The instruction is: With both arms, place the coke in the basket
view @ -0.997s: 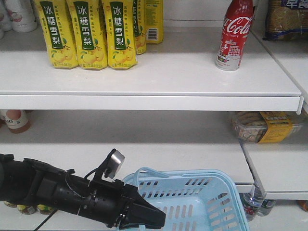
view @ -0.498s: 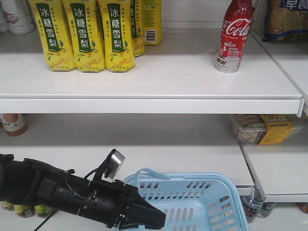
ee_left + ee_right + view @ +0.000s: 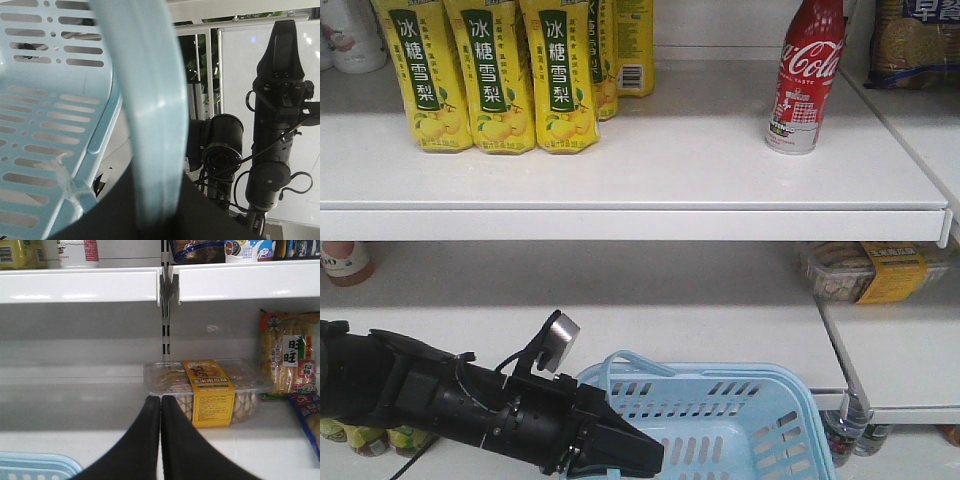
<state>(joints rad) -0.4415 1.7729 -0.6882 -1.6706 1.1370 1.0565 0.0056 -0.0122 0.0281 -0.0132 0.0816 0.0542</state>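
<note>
Your right gripper (image 3: 160,399) sits low in the middle, its two black fingers pressed together with only a thin seam between them, tips pointing at the far shelf. Just beyond the tips lies a clear plastic snack box (image 3: 207,390) with a yellow label band. To its right a rice-cracker bag (image 3: 290,360) leans upright, and a blue packet (image 3: 307,417) lies nearer you at the right edge. The basket (image 3: 35,464) shows only a light blue rim in the near left corner. On the upper shelf (image 3: 80,285) at far left stand a yellow carton (image 3: 17,252) and a Coke bottle (image 3: 77,252).
</note>
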